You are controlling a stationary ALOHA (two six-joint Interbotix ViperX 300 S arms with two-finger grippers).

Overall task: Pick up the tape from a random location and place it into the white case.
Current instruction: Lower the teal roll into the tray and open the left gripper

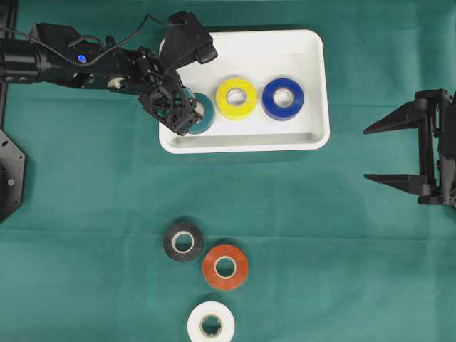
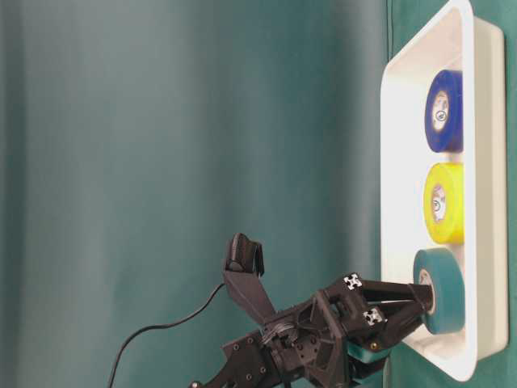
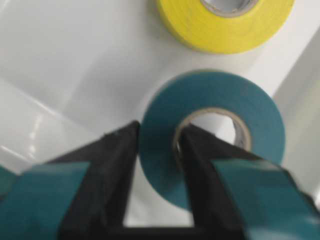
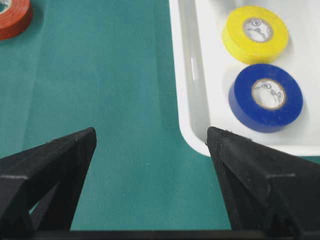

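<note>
Teal tape roll (image 3: 210,135) lies flat in the left end of the large shallow white plastic case (image 1: 313,85), and my left gripper (image 1: 187,112) straddles its wall, one finger in the core hole, the other outside; whether the pads press or have let go I cannot tell. Beside it in the case lie a yellow tape roll (image 1: 236,98) and a blue tape roll (image 1: 283,98). My right gripper (image 1: 388,153) hangs wide apart over the green cloth (image 1: 342,235), holding nothing. Black (image 1: 183,241), orange (image 1: 225,267) and white (image 1: 211,323) rolls lie on the cloth.

The left gripper (image 1: 187,114) hides part of the teal tape (image 1: 201,114); wrist view blurred.
</note>
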